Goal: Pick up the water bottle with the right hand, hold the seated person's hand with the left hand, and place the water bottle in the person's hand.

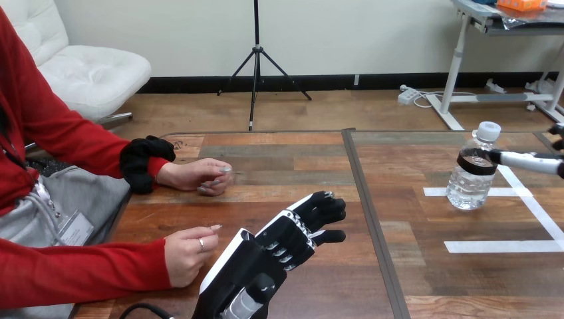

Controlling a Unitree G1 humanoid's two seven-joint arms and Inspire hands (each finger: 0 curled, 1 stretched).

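At the left of the worktop (292, 156) the person rests both hands on the wood. The far hand (197, 177) lies loosely closed, knuckles down. The near hand (188, 254) sits closer to the near edge, its fingers lightly curled.

Just right of the near hand is the left hand (287, 238), raised off the wood. Its white-shelled back faces left toward the person, and its fingers (324, 207) are straight to relaxed and slightly apart, pointing far and right. It holds nothing. A narrow gap separates it from the person's near hand, and the far hand lies well apart from it.

A dark seam (367, 212) runs from far to near down the middle of the worktop. On the right half, the bottle (469, 183) stands upright with its white cap on. Its base sits on the left end of a white tape line (505, 246).

The right hand (532, 161) comes in from the right edge. One straight white finger lies level, and its tip is at the bottle's dark band, on the bottle's right side. No finger curls round the bottle, and the fingers are apart.
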